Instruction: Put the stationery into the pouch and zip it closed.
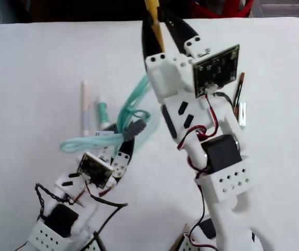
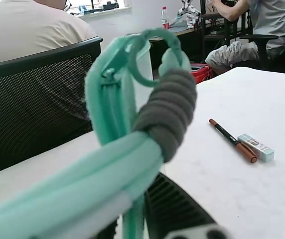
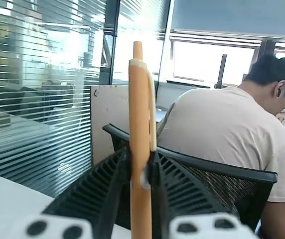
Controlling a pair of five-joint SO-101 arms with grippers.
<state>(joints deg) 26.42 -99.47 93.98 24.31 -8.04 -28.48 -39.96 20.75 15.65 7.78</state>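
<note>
The mint-green pouch [image 1: 122, 127] is held off the table with my left gripper [image 1: 121, 150] shut on its near end. Close up in the left wrist view, the pouch [image 2: 117, 149] shows a grey pull [image 2: 170, 112] and a green ring at its top. My right gripper [image 1: 157, 32] is raised at the table's far edge, shut on an orange pen [image 1: 153, 18]. That orange pen [image 3: 140, 129] stands upright between the black fingers [image 3: 105, 184]. A brown pen [image 1: 238, 90] and a small eraser [image 1: 242, 113] lie to the right, beside the right arm.
A pale pen [image 1: 85, 106] and a green-capped item [image 1: 103, 112] lie on the white table [image 1: 29, 78] left of the pouch. The brown pen [image 2: 232, 141] and eraser [image 2: 256, 148] lie side by side. A black chair stands beyond the table's far edge.
</note>
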